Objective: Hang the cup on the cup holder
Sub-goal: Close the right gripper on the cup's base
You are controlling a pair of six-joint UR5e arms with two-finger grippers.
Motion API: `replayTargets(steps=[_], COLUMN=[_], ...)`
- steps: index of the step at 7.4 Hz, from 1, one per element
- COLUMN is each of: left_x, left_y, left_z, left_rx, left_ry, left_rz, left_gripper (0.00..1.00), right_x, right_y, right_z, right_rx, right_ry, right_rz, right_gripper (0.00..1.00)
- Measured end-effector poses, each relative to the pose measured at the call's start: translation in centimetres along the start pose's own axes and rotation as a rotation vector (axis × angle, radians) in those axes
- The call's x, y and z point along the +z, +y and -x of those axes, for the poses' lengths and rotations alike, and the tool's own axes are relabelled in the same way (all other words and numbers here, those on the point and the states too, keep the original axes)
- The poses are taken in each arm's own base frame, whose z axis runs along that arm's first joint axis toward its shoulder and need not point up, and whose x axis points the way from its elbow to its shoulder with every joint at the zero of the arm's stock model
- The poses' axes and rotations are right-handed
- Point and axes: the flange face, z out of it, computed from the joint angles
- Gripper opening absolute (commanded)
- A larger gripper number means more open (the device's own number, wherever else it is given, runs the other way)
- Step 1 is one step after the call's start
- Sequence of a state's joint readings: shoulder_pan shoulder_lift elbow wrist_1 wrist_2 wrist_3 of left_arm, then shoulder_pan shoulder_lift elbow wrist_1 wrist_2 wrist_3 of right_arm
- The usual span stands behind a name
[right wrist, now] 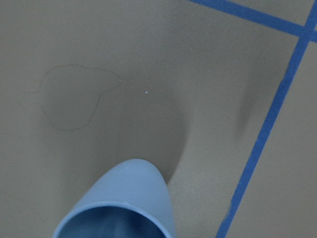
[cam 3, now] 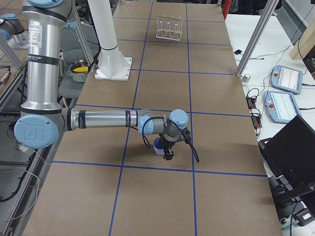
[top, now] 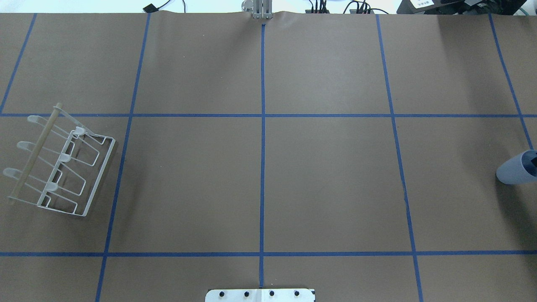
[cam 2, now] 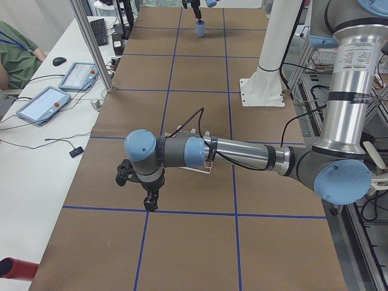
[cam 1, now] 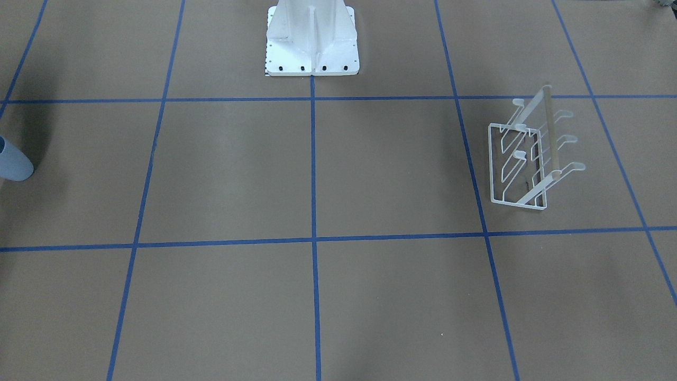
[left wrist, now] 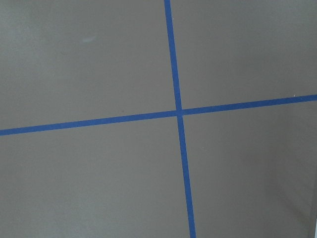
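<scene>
At the right end your cup [top: 514,172] stands upright, mouth up, under the right gripper [cam 3: 168,155]. The cup holder [top: 35,153] is well apart, near the left gripper [cam 2: 149,204]; whether either gripper's jaws are closed, I cannot tell.

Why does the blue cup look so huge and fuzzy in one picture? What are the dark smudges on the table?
Right wrist view: the pale blue tapered plastic cup sits near the lens, so it looks big, soft-edged and cut off at the bottom; a grey shadow falls on the brown table above it. Front-facing view: the smudge at the left edge is a soft shadow.
</scene>
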State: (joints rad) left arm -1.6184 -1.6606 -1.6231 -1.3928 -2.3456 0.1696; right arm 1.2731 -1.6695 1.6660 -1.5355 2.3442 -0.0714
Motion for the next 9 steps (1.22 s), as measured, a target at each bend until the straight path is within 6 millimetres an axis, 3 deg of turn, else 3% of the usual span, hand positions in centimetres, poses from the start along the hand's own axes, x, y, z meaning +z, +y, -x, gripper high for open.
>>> replayTargets(steps=[1, 2, 6, 9], left_x=[0.0, 0.0, -0.3, -0.9], left_y=[0.0, 0.0, -0.2, 0.0], left_z=[0.0, 0.0, -0.3, -0.8], left_rx=[-0.001, -0.003, -0.002, 0.007], left_ry=[0.0, 0.0, 0.0, -0.002], left_rz=[0.0, -0.001, -0.006, -0.017], left_gripper=[0.98, 0.98, 0.98, 0.98], right_x=[0.4, 0.7, 0.5, -2.9], right_y=[0.0, 0.0, -0.2, -0.5], right_z=[0.1, 0.2, 0.7, 3.8], right_rx=[0.002, 0.004, -0.016, -0.065], right_ry=[-0.002, -0.004, -0.011, -0.085], right_rz=[0.008, 0.014, 0.009, -0.062], right_gripper=[0.38, 0.0, 0.0, 0.0])
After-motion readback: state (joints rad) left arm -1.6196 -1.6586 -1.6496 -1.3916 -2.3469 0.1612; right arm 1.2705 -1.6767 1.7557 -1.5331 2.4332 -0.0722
